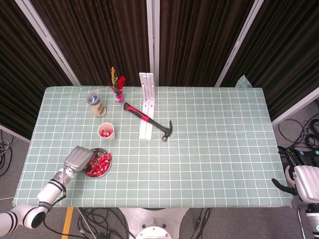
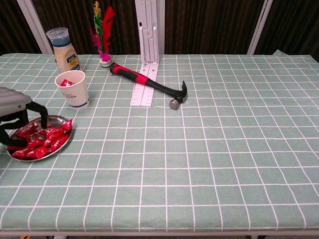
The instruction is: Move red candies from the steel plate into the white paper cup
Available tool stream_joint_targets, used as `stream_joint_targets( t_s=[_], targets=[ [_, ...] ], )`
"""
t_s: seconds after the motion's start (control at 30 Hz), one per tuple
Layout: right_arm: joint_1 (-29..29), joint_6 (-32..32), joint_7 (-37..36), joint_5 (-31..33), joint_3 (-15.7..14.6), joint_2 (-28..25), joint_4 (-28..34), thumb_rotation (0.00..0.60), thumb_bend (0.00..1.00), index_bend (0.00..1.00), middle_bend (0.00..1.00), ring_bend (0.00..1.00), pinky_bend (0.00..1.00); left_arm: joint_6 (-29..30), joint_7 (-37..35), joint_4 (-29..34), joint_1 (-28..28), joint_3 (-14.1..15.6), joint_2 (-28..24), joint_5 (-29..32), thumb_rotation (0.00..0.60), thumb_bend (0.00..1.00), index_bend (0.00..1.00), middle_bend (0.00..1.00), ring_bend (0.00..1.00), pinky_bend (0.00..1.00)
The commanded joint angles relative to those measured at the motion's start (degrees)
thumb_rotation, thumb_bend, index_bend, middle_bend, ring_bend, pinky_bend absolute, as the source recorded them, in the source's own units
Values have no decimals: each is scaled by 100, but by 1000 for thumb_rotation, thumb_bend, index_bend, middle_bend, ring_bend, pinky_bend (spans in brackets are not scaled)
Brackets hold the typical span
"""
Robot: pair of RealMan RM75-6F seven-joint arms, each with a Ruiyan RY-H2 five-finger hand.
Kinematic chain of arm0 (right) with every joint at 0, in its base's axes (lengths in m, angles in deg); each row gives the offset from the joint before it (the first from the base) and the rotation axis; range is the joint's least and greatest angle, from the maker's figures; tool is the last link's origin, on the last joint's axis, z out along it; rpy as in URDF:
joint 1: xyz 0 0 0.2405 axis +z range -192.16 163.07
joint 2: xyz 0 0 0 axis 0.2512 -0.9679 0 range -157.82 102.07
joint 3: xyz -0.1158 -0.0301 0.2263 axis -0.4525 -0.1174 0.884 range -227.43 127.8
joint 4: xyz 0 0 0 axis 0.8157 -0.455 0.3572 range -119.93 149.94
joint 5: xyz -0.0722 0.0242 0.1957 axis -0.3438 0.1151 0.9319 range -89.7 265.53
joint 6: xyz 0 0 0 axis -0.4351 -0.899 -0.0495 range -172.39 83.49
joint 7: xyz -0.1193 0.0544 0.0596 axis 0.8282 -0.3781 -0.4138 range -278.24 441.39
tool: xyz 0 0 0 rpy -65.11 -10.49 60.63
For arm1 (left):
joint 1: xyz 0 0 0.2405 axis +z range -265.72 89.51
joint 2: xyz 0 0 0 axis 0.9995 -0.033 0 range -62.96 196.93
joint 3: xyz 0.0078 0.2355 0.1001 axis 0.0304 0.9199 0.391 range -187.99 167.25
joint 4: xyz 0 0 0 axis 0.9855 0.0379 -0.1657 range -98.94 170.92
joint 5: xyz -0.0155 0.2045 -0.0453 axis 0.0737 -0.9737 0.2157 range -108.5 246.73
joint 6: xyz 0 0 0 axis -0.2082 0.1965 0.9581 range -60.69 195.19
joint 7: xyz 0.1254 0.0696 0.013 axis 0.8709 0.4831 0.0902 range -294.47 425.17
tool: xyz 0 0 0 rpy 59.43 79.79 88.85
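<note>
The left hand [image 2: 17,112] is down over the plate [image 1: 106,168], fingers spread apart among the red candies [image 2: 37,139], not yet pinching one. This is the picking step. Next it should pinch one candy and lift it to the cup [image 2: 73,88] just behind the plate.

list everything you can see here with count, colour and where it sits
table: one, green checked cloth, seen in both views
plate: one, steel, near left corner
candies: a pile, red, on the plate; at least one more in the cup
cup: one, white paper, behind the plate
bottle: one, cream with grey cap, far left
shuttlecock: one, red, yellow and green feathers, right of the bottle
hammer: one, red and black handle, centre, lying across the rail
rail: one, white, centre back
left hand: grey, black fingers reaching down into the candies
right hand: grey, off the table's right edge
</note>
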Motion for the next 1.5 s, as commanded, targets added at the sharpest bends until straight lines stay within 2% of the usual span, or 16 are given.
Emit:
stream_joint_targets(
  t_s=[0.03, 0.33, 0.47, 0.6, 0.8, 0.93, 1.07, 1.23, 1.5],
  targets=[
    [-1, -1, 2, 2, 0, -3, 4, 600, 96, 120, 232, 125, 448, -20, -20, -41, 1, 20, 36, -23, 600, 261, 473, 990, 989, 1000],
    [7, 13, 31, 5, 2, -5, 26, 600, 95, 120, 232, 125, 449, -59, -175, -225, 29, 62, 196, -89, 600, 273, 539, 991, 990, 1000],
    [11, 13, 38, 10, 10, -17, 40, 600, 95, 120, 232, 125, 450, -52, -419, -271, 55, 33, 244, -97, 600, 323, 584, 994, 993, 1000],
    [17, 38, 42, 6, -2, -17, 38, 600, 95, 120, 232, 125, 450, 126, -786, -230, 119, -42, 216, -169, 600, 425, 639, 1000, 997, 1000],
    [26, 42, 45, -13, -4, -16, 25, 600, 95, 120, 232, 125, 451, 494, -1244, 127, 176, -341, -158, -154, 600, 452, 644, 1000, 999, 1000],
    [36, 64, 30, -16, -9, -4, 9, 600, 95, 120, 232, 125, 450, 684, -1333, 344, 64, -715, -405, -69, 600, 448, 641, 1000, 999, 1000],
    [41, 63, 23, -30, -11, 4, 1, 600, 95, 120, 232, 125, 451, 447, -1260, 383, -239, -1072, -474, 192, 600, 445, 626, 1000, 999, 1000],
    [40, 65, 18, 6, 1, -10, 0, 600, 95, 120, 232, 125, 450, -124, -1018, 119, -690, -1340, -293, 657, 600, 444, 593, 999, 997, 1000],
    [18, 62, -25, 69, 6, -19, -38, 600, 95, 120, 232, 126, 450, -549, -641, -282, -1050, -1405, 55, 1157, 600, 424, 554, 987, 997, 1000]
  ],
)
